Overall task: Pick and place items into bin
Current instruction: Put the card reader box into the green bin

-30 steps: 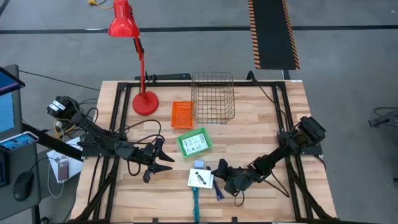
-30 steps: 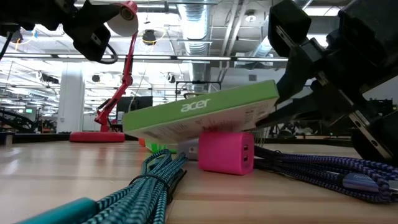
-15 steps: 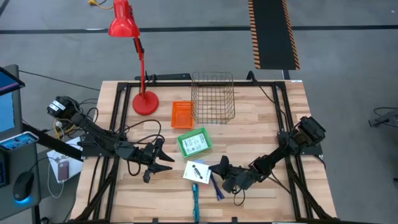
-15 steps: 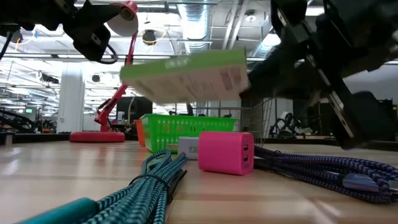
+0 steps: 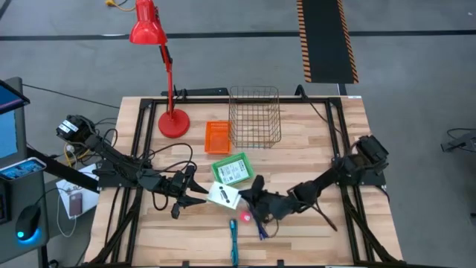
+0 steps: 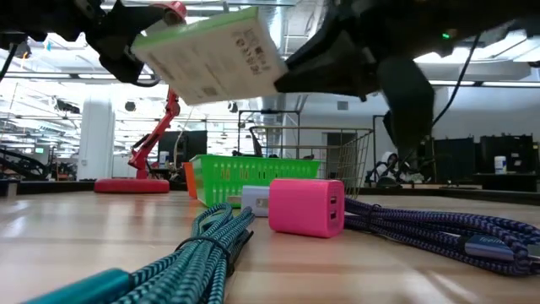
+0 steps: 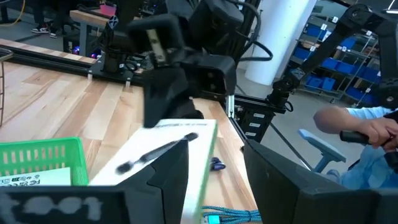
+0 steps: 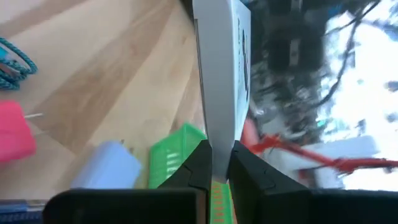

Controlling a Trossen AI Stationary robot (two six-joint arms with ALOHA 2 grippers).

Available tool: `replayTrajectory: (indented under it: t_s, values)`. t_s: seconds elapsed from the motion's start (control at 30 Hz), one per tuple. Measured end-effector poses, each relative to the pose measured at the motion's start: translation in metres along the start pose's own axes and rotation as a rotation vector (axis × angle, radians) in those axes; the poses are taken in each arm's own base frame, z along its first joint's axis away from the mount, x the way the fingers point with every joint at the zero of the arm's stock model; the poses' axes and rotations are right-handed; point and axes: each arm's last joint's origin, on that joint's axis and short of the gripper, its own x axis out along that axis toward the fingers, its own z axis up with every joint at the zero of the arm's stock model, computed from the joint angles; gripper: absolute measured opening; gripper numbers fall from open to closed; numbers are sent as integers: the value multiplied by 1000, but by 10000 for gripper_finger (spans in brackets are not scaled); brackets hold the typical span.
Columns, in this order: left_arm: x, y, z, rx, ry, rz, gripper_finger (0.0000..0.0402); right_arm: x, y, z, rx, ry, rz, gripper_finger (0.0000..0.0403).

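**White pack held above the table**

We see the right gripper (image 5: pixel 245 195) clamped on the edge of one white card pack (image 5: pixel 222 196), lifted clear of the wood, just before the green bin (image 5: pixel 232 170). Its long axis slants toward the left gripper (image 5: pixel 195 195), whose fingers stand part open, holding nothing. On the table lie one pink block (image 5: pixel 245 217), one teal cable (image 5: pixel 233 242) and one purple cable (image 6: pixel 439 226).
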Motion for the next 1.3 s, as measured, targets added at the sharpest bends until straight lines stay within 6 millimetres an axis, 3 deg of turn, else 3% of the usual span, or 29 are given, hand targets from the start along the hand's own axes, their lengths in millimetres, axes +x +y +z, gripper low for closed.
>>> replayTrajectory:
  t_s: [0.17,0.43,0.7,0.97,1.3]
  values:
    - [0,0,0,0,0,0,144,5,-26,-8,144,57,126,24]
    - [0,0,0,-3,3,1,144,-8,-79,-23,364,8,209,24]
    - [0,-1,2,-17,-20,-11,144,-2,-119,-65,747,-7,438,24]
    - [0,-1,2,-5,-19,-11,144,20,-126,-104,1016,73,573,24]
    - [0,-1,2,-4,-15,-10,144,39,-115,-118,1119,116,644,33]
